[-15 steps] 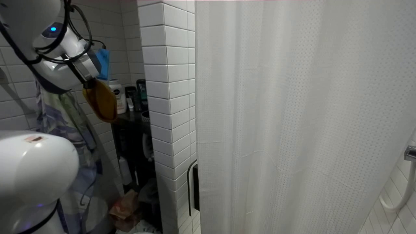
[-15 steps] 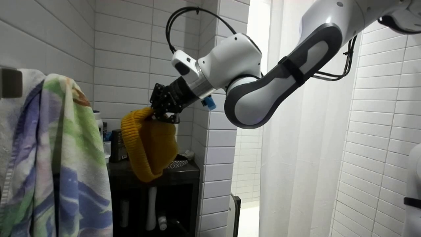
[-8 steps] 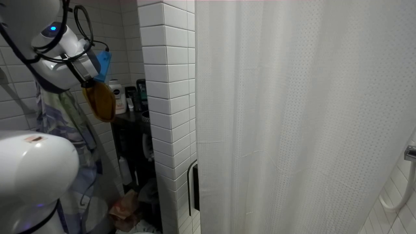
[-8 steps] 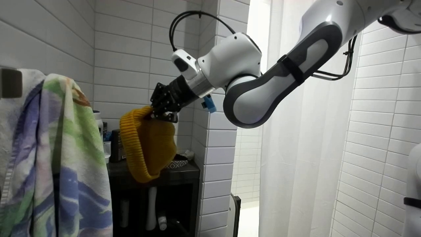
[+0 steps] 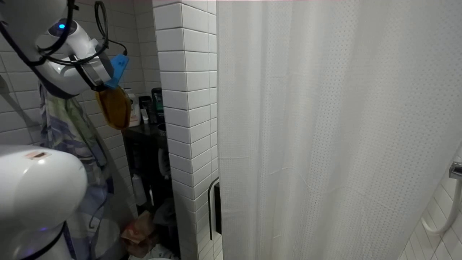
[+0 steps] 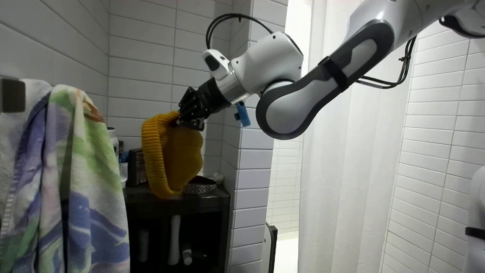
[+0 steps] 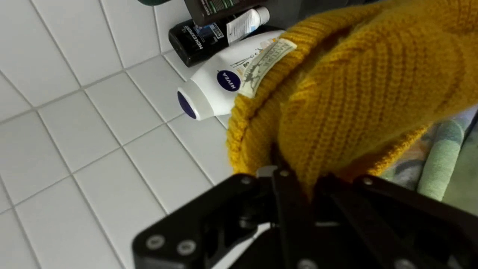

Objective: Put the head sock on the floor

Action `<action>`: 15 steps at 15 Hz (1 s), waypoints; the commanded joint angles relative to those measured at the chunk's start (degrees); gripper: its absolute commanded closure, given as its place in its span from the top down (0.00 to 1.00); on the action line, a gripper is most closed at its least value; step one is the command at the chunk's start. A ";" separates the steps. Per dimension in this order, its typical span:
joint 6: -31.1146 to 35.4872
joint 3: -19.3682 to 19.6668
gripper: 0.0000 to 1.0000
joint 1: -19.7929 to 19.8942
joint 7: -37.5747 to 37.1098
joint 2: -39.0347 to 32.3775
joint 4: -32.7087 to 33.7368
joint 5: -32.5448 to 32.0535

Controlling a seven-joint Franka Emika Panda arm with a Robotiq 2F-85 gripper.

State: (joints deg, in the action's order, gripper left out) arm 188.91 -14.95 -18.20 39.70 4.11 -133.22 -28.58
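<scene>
The head sock, a mustard-orange ribbed knit piece, hangs in the air by its upper edge in both exterior views. My gripper is shut on that edge, angled down from the arm. Up close in the wrist view, the head sock fills the upper right, and a fold of it runs down between the black fingers of the gripper. Its lower opening droops free, above the level of the dark shelf top. The floor cannot be made out clearly in any view.
A patterned towel hangs close beside the head sock. Behind stands a dark shelf with a white bottle and several toiletries. A tiled pillar and a white curtain flank it. A paper bag lies low down.
The gripper has risen a little with the head sock still in it, and the wrist has turned slightly. The lower edge of the sock now hangs higher against the shelf.
</scene>
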 commanded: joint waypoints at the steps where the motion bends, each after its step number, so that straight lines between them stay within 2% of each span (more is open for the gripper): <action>1: 1.29 0.12 0.01 1.35 -4.47 2.00 0.28 1.18; 2: 1.81 0.29 0.01 1.64 -5.55 2.35 0.44 1.44; 3: -1.81 -0.62 0.01 1.05 -7.30 2.68 4.67 2.48; 5: -1.93 -0.68 0.01 1.21 -10.10 5.06 4.53 3.04; 6: -2.01 -3.20 0.01 3.76 -10.28 6.25 4.58 4.31; 9: -2.71 -7.42 0.01 6.99 -13.51 8.18 4.53 4.56; 12: -3.99 -12.89 0.01 11.66 -16.81 10.13 3.99 3.56; 15: -6.62 -19.26 0.01 17.56 -16.50 9.90 5.65 0.35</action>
State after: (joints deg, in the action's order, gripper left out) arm 185.12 -28.79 -6.33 24.26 12.69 -128.33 -25.26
